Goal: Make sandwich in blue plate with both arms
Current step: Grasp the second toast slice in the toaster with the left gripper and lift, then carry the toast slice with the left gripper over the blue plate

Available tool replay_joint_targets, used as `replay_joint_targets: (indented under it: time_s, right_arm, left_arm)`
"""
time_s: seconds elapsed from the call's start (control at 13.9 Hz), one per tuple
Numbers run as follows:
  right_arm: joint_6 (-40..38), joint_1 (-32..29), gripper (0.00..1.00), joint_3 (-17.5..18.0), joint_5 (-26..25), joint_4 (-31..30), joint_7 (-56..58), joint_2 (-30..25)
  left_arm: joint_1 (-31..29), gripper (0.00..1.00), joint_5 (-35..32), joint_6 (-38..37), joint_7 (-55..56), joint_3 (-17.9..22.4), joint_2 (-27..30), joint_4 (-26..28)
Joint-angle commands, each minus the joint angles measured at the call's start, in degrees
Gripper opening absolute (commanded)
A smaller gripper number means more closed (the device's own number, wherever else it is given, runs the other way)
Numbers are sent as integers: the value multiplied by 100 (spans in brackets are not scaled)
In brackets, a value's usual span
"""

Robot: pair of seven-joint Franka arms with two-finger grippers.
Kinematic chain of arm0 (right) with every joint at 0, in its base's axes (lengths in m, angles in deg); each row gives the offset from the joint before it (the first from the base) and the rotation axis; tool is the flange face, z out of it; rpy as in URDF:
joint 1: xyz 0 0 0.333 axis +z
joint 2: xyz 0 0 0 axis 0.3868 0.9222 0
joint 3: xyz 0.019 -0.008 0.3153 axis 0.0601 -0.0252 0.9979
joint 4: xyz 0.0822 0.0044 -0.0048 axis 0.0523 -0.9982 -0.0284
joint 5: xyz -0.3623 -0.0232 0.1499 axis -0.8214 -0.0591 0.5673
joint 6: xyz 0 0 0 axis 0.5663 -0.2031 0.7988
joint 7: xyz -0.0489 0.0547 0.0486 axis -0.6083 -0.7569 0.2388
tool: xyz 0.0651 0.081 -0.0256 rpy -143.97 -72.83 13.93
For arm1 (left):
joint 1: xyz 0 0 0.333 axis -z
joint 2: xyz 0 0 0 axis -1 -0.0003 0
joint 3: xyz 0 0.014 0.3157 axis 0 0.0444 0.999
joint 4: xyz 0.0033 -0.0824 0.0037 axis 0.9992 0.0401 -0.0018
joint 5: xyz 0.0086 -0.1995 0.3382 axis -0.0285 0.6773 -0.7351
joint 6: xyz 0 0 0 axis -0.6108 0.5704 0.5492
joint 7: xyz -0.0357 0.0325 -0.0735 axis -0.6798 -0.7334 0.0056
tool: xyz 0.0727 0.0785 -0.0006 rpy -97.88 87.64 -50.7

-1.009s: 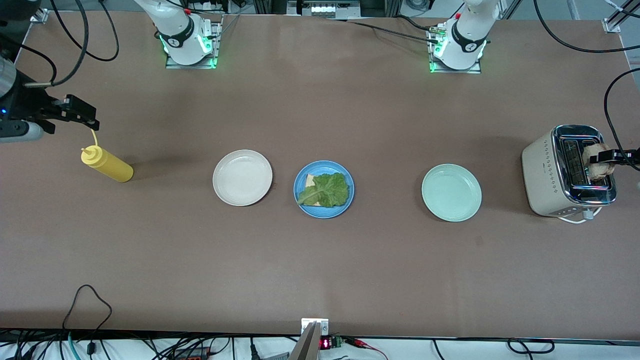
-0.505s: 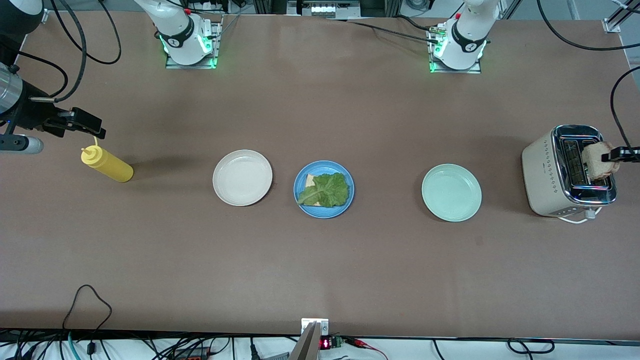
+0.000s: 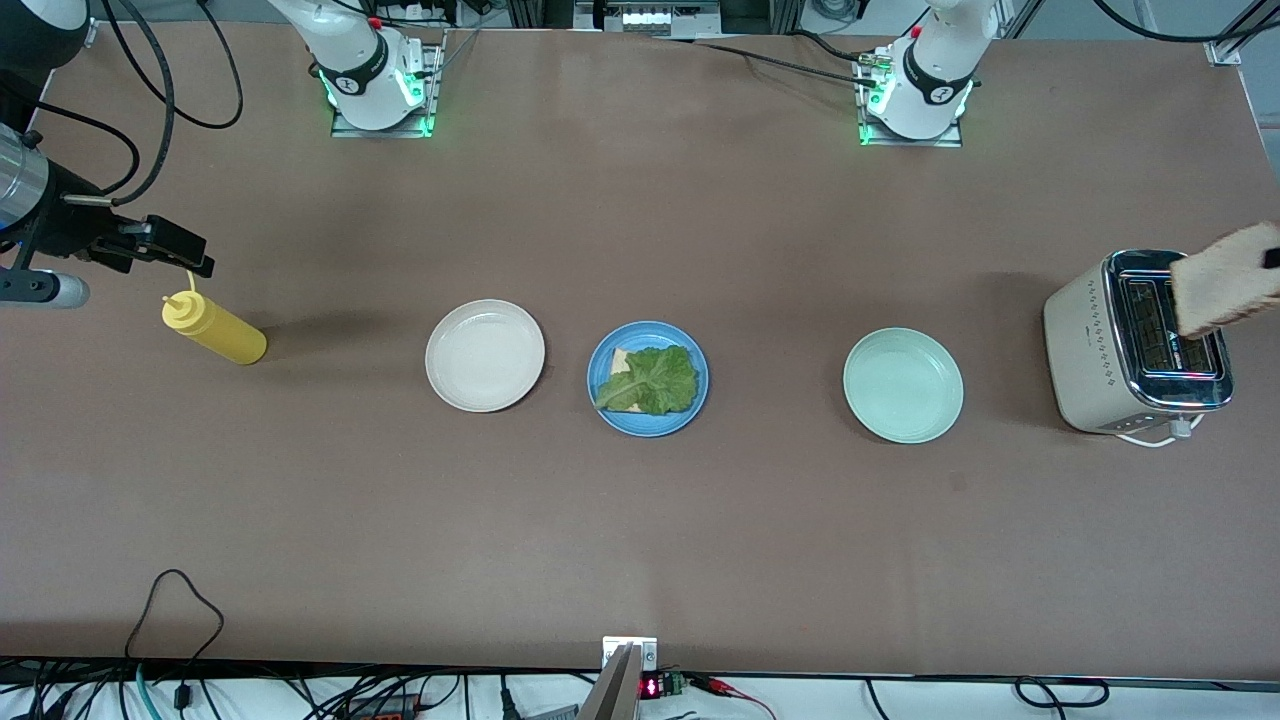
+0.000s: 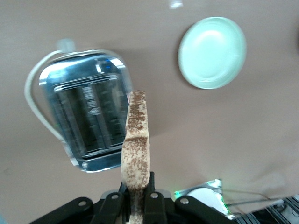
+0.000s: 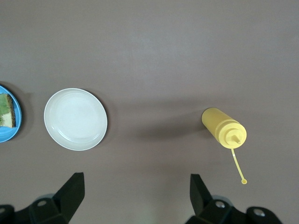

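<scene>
Front view: blue plate [image 3: 648, 378] mid-desk already has bread and lettuce [image 3: 652, 380]; toast slice [image 3: 1225, 279] hangs over the toaster [image 3: 1135, 342].

Left wrist view: left tool [image 4: 138, 205] pinches the toast's edge. Light, crumbly, so grip gently.

Right wrist view: right tool [image 5: 135, 196] gapes wide, empty, over desk near the mustard bottle [image 5: 223, 128].

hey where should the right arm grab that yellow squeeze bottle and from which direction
Judging by its pose, grip the yellow bottle across its round body, coming straight down from above. It stands upright, so the body's width fits between the right gripper's open fingers; the cap end narrows and its dangling tether offers no firm hold.
</scene>
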Motion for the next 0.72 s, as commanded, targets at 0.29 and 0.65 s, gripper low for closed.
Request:
replay_joint_targets:
  time_s: [0.29,0.65]
  right_arm:
    - [-166,6,100,-3,91,110,-188,42]
    - [-183,33,100,15,56,127,-179,33]
  left_arm:
    - [752,1,1162,197,1981,-1373,-375,221]
    - [1703,1,1970,2006,2720,-1374,-578,1177]
